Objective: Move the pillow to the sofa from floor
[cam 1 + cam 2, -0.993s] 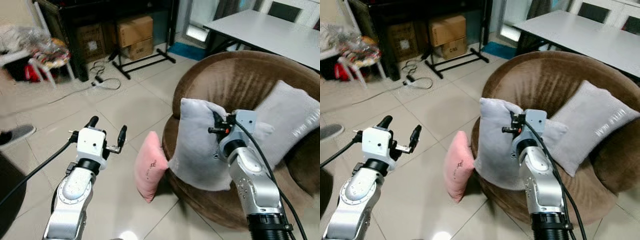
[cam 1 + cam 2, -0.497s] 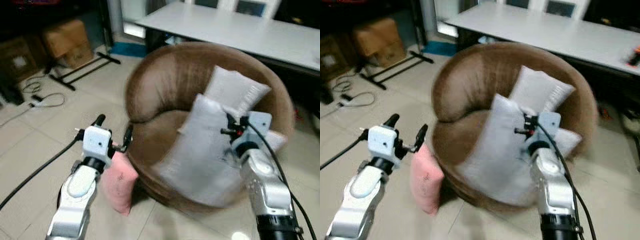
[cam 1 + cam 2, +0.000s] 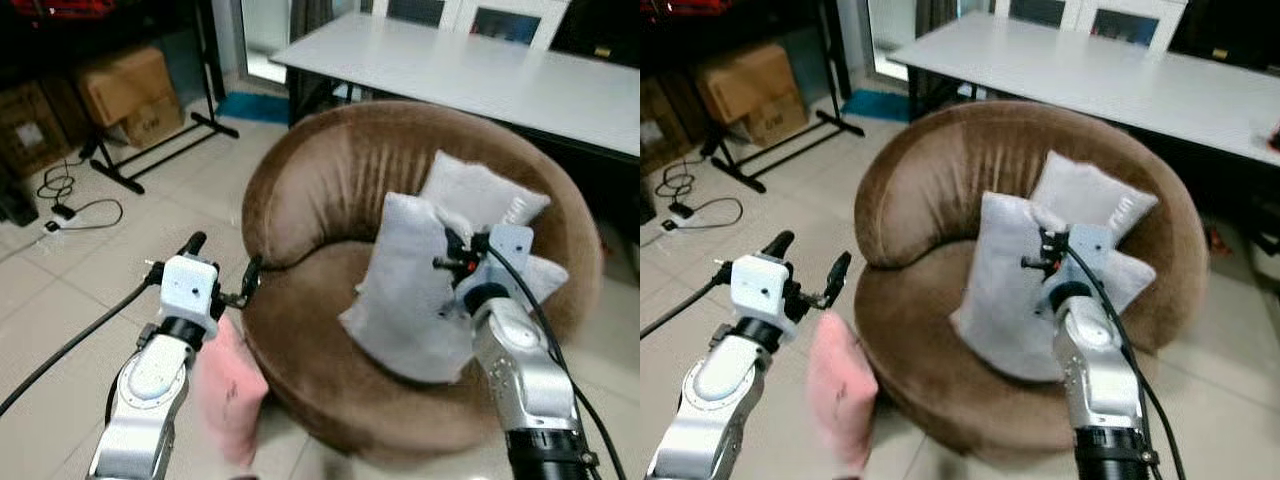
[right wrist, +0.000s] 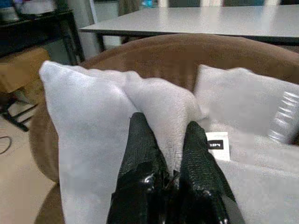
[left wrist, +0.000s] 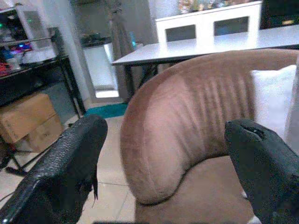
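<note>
Right hand point(image 4: 166, 154) pinches a bunched corner of the soft, light grey pillow point(image 3: 410, 285) above the sofa point(image 3: 310, 190) seat; left hand point(image 3: 222, 270), fingers spread, holds nothing.

The sofa point(image 3: 330, 190) is sitting on the floor point(image 3: 60, 290) in front of the robot, with the tabletop point(image 3: 480, 70) standing behind it. The right gripper point(image 4: 163, 140) is pinching a corner of the pillow point(image 3: 405, 290) between its jaws over the seat, and a second pillow point(image 3: 480, 195) is leaning on the sofa's back just behind. The left gripper point(image 3: 222, 270) is hanging just left of the sofa, jaws apart, above a third pillow point(image 3: 230, 395) on the floor against the sofa's base, while boxes point(image 3: 120, 85) are resting far back on the left.
</note>
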